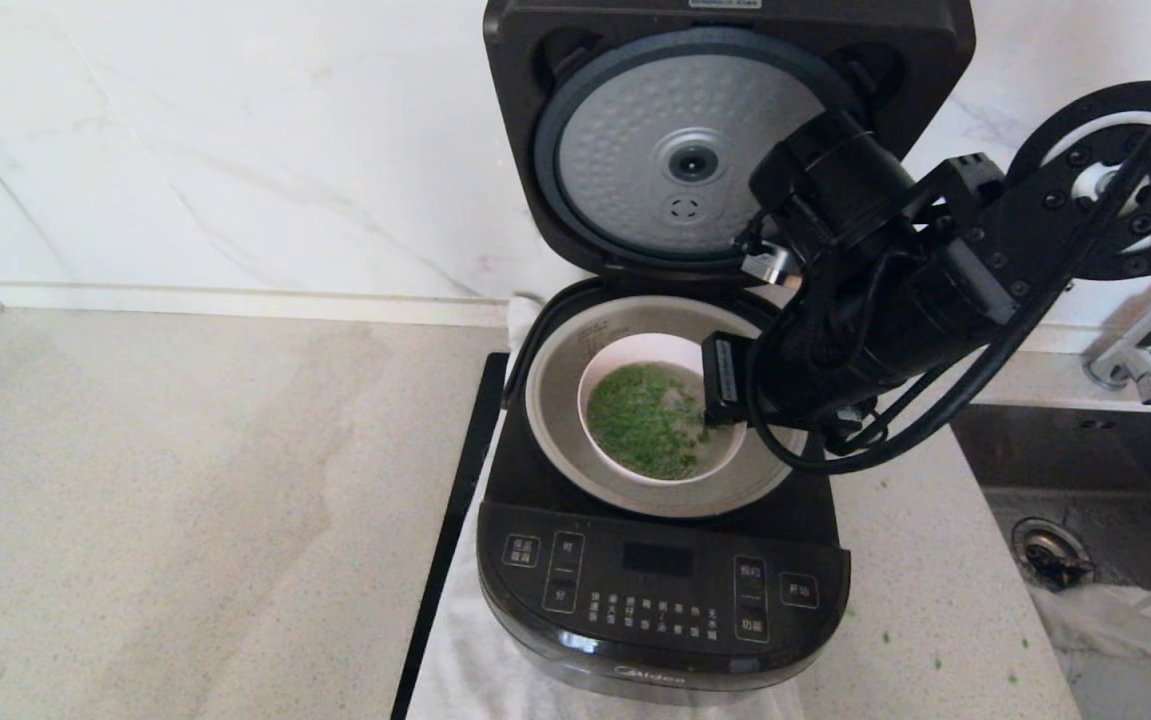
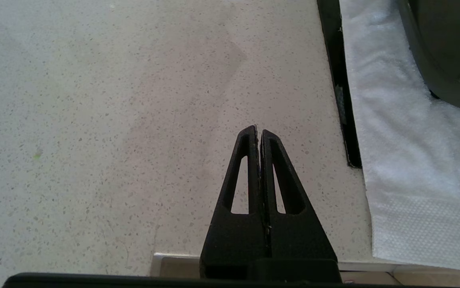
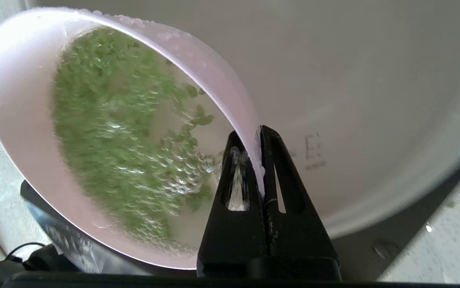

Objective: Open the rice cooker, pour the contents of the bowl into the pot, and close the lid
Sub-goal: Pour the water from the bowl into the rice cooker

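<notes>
Head view findings: the rice cooker [image 1: 662,560] was stood on a white towel [image 1: 480,670] on the desk [image 1: 185,480], with the lid [image 1: 725,130] raised fully upright, so the opening step was judged done. The bowl [image 1: 625,375] was held over the open pot [image 1: 560,420], inside its rim line, by the right pincer [image 1: 725,385]. In the right wrist view that pincer [image 3: 255,138] was seen clenched on the bowl's wall [image 3: 18,100], one finger inside and one outside. The chopped greens [image 3: 110,132] in water were still in the bowl, gathered toward one side; the bowl appeared slightly tilted, and nothing was seen spilling over the rim. The step of setting the bowl into the pot was therefore judged to be in hand. A further lowering of the bowl into the pot would be called for before the lid is shut. The left pincer [image 2: 259,134] was found clenched and empty, parked over bare desk beside the towel.
</notes>
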### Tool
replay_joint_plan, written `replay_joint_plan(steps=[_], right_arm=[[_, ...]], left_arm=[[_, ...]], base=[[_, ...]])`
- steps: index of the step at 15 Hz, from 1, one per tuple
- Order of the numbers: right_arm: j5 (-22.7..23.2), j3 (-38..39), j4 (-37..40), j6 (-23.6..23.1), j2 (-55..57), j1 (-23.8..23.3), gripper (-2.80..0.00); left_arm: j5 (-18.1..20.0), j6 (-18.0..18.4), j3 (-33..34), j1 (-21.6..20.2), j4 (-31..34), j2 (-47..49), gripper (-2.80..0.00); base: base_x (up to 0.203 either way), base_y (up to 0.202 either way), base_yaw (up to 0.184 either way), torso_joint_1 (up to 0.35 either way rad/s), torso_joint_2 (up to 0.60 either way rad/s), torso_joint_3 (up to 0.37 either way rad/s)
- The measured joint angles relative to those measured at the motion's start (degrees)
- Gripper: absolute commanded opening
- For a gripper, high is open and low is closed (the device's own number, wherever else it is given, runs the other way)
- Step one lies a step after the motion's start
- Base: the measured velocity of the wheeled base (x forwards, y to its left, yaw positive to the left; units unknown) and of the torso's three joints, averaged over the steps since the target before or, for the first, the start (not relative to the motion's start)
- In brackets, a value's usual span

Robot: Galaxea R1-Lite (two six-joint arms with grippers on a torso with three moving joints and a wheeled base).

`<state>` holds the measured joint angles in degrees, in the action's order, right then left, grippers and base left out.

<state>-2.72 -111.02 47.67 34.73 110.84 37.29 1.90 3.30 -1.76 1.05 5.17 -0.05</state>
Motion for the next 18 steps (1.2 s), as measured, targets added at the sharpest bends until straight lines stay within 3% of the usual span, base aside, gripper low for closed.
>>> replay_joint_plan(steps=[4, 13, 18], right_arm=[[-0.68, 0.01, -2.28, 0.18, 1.69, 0.19, -2.8], [-10.28, 1.83, -9.63, 2.36, 1.4, -0.11, -2.8], [-14.01, 14.23, -25.5, -1.25, -1.19, -0.09, -2.8]], left_arm=[[0.01, 0.01, 0.0, -0.01, 0.0, 0.0, -2.8], [0.0, 0.02, 0.0, 0.0, 0.0, 0.0, -2.8], [0.0, 0.02, 0.0, 0.0, -0.02, 0.0, -2.8]], base=[[0.0, 0.0, 0.0, 0.0, 0.0, 0.0], [0.0, 0.0, 0.0, 0.0, 0.0, 0.0], [0.0, 0.0, 0.0, 0.0, 0.0, 0.0]])
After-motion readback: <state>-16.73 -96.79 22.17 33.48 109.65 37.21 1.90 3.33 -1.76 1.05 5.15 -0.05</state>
